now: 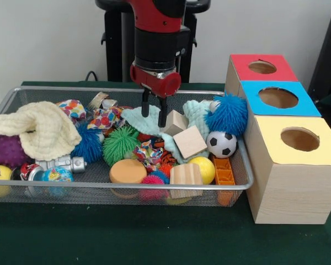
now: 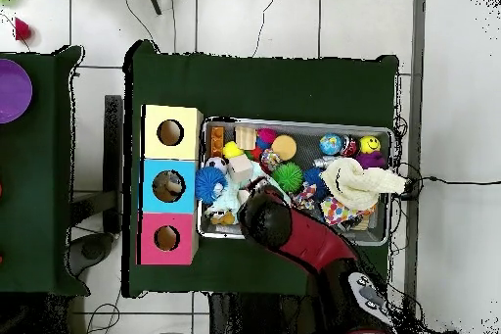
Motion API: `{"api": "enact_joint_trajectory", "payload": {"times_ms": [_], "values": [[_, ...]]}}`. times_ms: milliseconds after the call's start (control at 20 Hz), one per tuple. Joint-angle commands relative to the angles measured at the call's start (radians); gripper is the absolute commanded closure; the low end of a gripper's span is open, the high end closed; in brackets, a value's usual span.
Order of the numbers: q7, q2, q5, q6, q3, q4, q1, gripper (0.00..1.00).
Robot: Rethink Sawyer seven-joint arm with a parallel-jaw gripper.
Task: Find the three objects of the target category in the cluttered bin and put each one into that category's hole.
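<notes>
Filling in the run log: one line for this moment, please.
gripper: open, beside wooden block | wire bin: cluttered | held: nothing

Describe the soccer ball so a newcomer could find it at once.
Start at the wire mesh bin and go to its end beside the three wooden boxes. There, just below the fuzzy blue ball and above the orange block, sits the soccer ball: the only white ball with black patches.

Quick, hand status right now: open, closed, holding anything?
Hand: open, holding nothing, its fingers hanging in the cluttered bin just above the mint cloth, beside a wooden block.
</notes>
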Motion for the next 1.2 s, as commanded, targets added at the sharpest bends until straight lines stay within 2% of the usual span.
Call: {"api": "enact_joint_trajectory", "payload": {"times_ms": [50, 600, 900, 1100, 1150, 1200], "values": [[0.238, 0.087, 0.066, -0.088, 0.007, 0.016, 0.001, 0.0], [0.263, 0.229, 0.097, -0.235, 0.021, -0.021, 0.012, 0.0], [0.254, 0.308, 0.144, -0.238, 0.043, -0.042, 0.017, 0.0], [0.212, 0.31, 0.142, -0.254, -0.012, -0.062, 0.066, 0.0], [0.199, 0.309, 0.137, -0.262, -0.029, -0.067, 0.081, 1.0], [0.188, 0.302, 0.138, -0.237, -0.036, -0.068, 0.087, 1.0]]}}
